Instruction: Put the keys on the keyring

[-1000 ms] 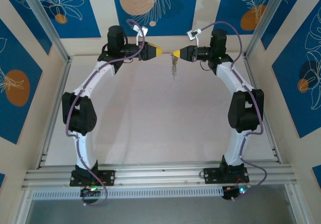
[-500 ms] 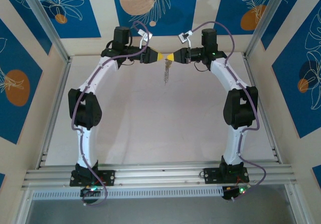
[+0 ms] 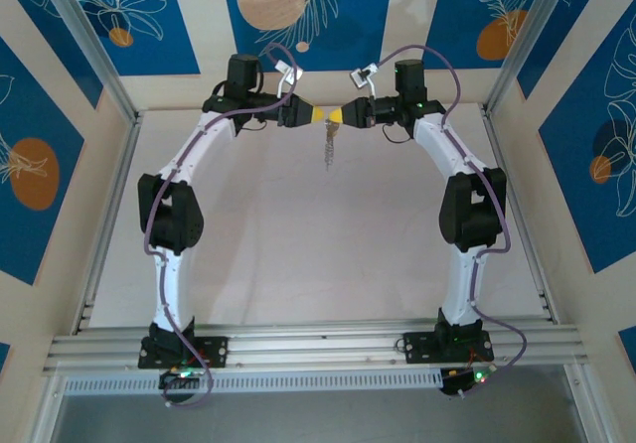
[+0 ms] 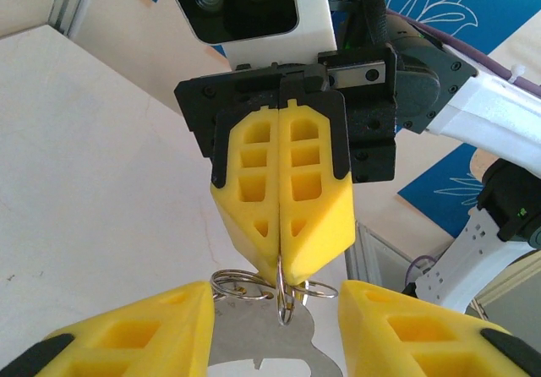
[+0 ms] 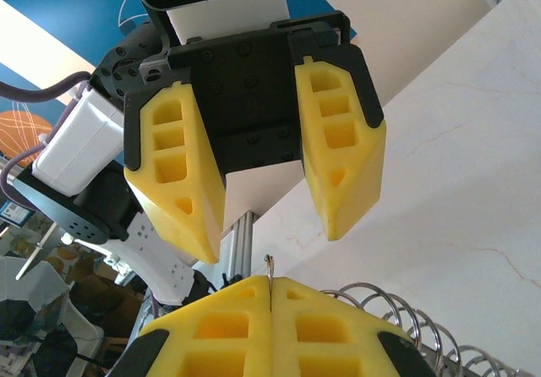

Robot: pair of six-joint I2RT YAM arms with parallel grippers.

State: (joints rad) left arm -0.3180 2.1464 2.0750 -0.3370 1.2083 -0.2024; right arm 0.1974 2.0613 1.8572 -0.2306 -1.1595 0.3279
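**Top view:** At 12 o'clock on the table [image 3: 298, 254], the left gripper [image 3: 316, 115] and right gripper [image 3: 339, 116] meet tip to tip in the air. The keys [image 3: 327, 149] dangle from that meeting point toward 6 o'clock.

**Left wrist view:** The left gripper's own yellow fingers [image 4: 135, 335] stand spread at 7 and 5 o'clock. Facing them from 12 o'clock, the right gripper's fingers are pressed together, pinching the thin keyring [image 4: 285, 303] at their tips. Small split rings [image 4: 230, 285] sit beside the loop, and the flat keys hang just below it.

**Right wrist view:** At 6 o'clock the right fingers close flush on a sliver of wire. At 12 o'clock the left fingers gape apart. Coiled rings [image 5: 380, 305] show at 5 o'clock.
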